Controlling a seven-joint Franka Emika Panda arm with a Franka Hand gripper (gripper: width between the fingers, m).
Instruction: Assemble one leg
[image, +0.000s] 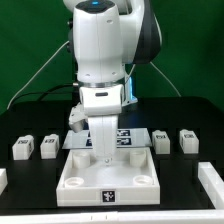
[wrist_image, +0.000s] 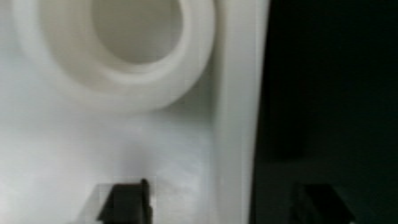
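The large white square base (image: 105, 180) with round corner sockets lies at the front middle of the table. My gripper (image: 104, 152) hangs straight down over the base's far edge. In the wrist view my gripper (wrist_image: 222, 192) is open and empty. One finger (wrist_image: 125, 202) stands over the white base (wrist_image: 107, 140) and the other over the black table, with the base's edge between them. A round socket (wrist_image: 134, 45) shows close ahead. Two legs (image: 22, 148) (image: 48, 146) lie at the exterior view's left. Two more legs (image: 160, 138) (image: 187, 140) lie at its right.
The marker board (image: 124, 136) lies flat just behind the base, partly hidden by the arm. Another white piece (image: 211, 178) sits at the exterior view's right edge and one (image: 3, 181) at its left edge. Cables run along the table's back.
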